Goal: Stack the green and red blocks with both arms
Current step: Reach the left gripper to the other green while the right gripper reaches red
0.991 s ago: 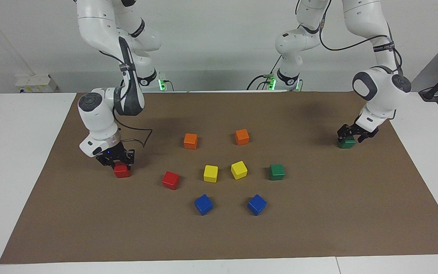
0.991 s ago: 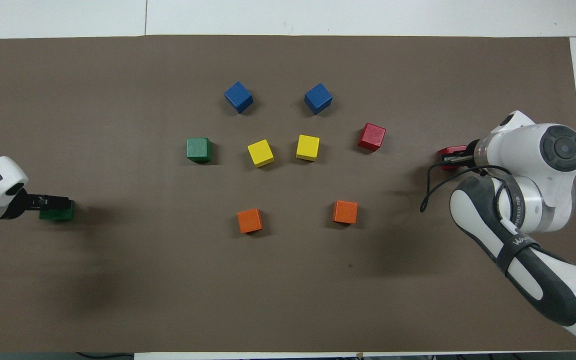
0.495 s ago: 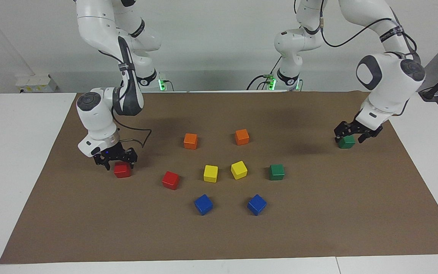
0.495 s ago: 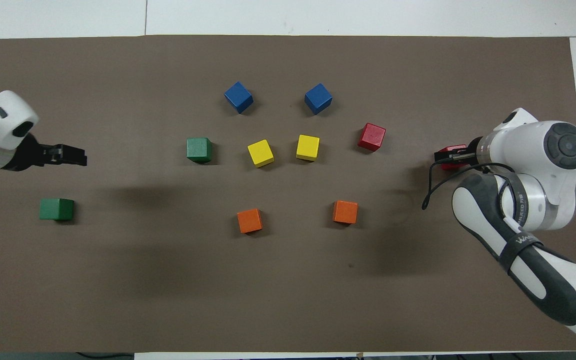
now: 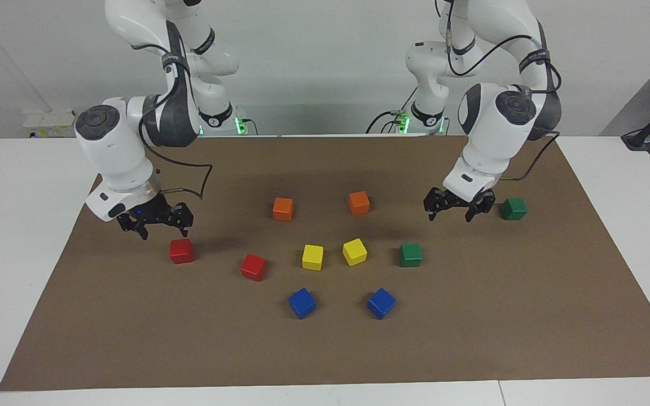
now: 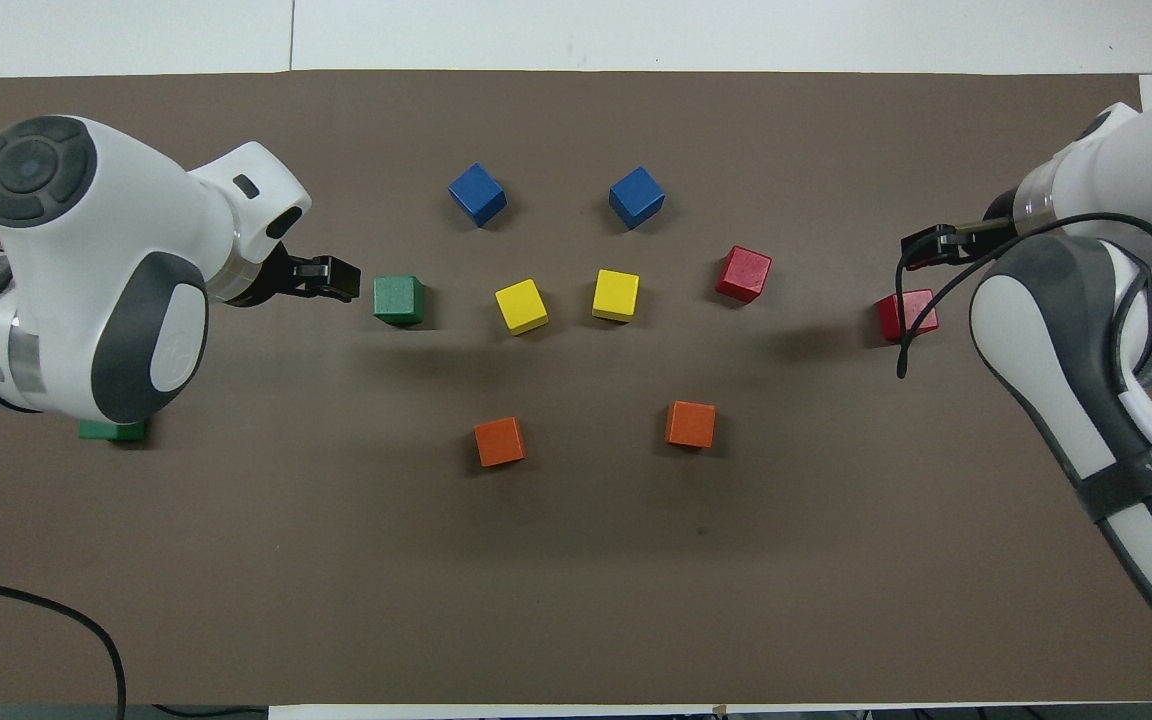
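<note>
Currently both empty: left gripper (image 5: 453, 210) wide, over mat (image 5: 471, 316) beside inner green block; right gripper (image 5: 154, 223) wide above outer red block (image 5: 181, 250). Risk: off-centre descent nudges either block.

Two orange cubes are set on the brown mat (image 5: 471, 338), the row nearest the robots: one orange cube (image 5: 282, 208) toward the right arm's end, the other orange cube (image 5: 359, 202) toward the left arm's end, well apart. Two yellow cubes are placed farther out, near each other but not touching: first yellow cube (image 5: 312, 256), second yellow cube (image 5: 354, 251), slightly turned. Two blue cubes are found farthest from the robots, both rotated: one blue cube (image 5: 302, 303), the other blue cube (image 5: 381, 303). The mat is laid over a white table (image 5: 14, 225). A white wall (image 5: 325, 56) is seen at the robots' end.
</note>
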Controlling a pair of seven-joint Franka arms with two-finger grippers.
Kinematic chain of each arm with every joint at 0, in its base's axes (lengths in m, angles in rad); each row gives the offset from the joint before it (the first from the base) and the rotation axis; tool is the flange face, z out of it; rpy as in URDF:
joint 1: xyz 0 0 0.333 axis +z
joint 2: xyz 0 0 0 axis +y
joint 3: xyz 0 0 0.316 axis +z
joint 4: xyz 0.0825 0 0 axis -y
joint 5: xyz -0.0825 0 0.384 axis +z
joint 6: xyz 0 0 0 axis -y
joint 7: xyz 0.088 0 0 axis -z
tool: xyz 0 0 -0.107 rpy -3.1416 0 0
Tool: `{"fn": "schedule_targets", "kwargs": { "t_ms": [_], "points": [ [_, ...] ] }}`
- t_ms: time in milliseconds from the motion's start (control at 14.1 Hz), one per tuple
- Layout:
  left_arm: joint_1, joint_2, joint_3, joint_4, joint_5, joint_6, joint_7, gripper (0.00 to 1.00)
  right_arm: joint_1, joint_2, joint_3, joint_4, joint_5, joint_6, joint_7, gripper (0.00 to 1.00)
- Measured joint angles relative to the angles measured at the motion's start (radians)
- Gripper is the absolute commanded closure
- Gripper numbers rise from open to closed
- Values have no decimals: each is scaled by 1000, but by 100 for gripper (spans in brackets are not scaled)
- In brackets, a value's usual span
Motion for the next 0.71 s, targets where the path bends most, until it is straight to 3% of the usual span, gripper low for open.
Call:
{"fn": "schedule_targets", "kwargs": {
  "t_ms": [212,425,708],
  "points": [
    [-25,65,1,14,0,54,0,0,101,56,17,119,-33,-20,126,1],
    [-53,150,1,21,0,124,0,0,193,125,21,169,-72,52,222,4],
    [-61,224,4,47,1,177,0,0,195,192,17,182,-75,142,316,3]
  ]
}}
